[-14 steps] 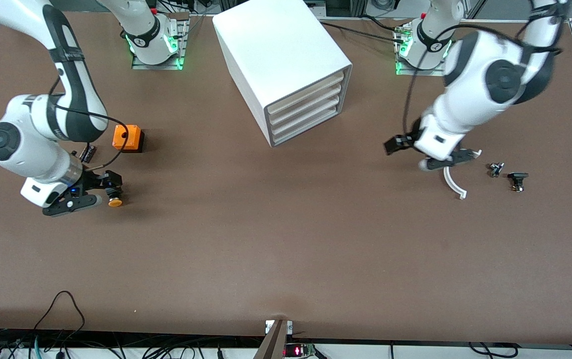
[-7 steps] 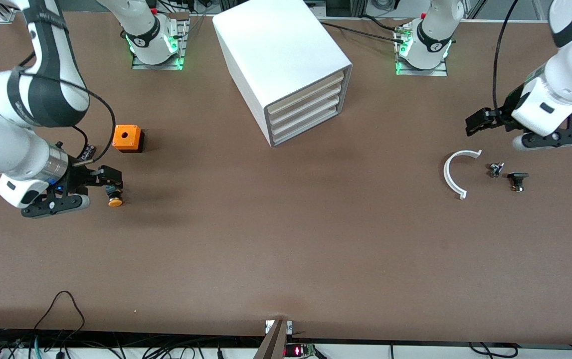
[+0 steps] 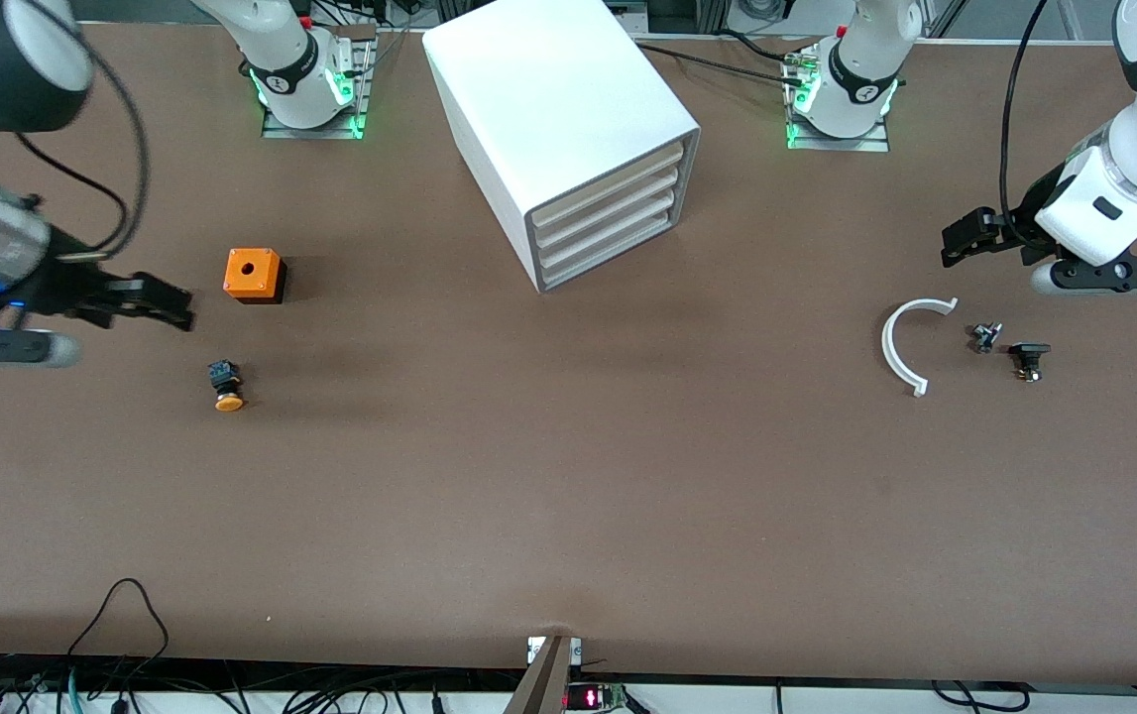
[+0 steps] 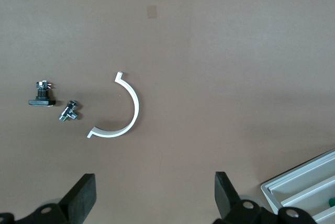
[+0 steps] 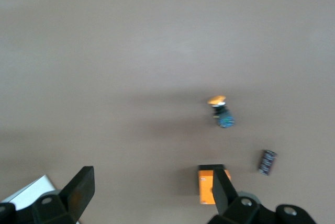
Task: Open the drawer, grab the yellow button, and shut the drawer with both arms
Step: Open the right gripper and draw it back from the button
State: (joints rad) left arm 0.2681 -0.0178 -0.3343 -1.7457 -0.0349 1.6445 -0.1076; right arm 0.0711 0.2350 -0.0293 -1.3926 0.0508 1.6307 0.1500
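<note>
The white cabinet [image 3: 548, 89] stands at the middle of the table's robot side. Its uppermost drawer [image 3: 618, 169] sits shut, flush with the three fronts below. The button [image 3: 227, 385], orange cap and black body, lies alone on the table, nearer the front camera than the orange box [image 3: 254, 275]. It also shows in the right wrist view [image 5: 221, 111]. My right gripper [image 3: 181, 307] is open and empty, up in the air beside the orange box. My left gripper [image 3: 955, 243] is open and empty, in the air near the white arc [image 3: 900, 342].
A small metal part [image 3: 984, 337] and a black part [image 3: 1028, 359] lie beside the arc toward the left arm's end. A small all-black part [image 5: 267, 161] lies by the orange box [image 5: 207, 185]. The left wrist view shows the arc [image 4: 128, 114] and a cabinet corner [image 4: 309, 192].
The right gripper has pulled away from the button and swung toward the right arm's end; the button stays on the table. The left gripper moved off the arc toward the left arm's end.
</note>
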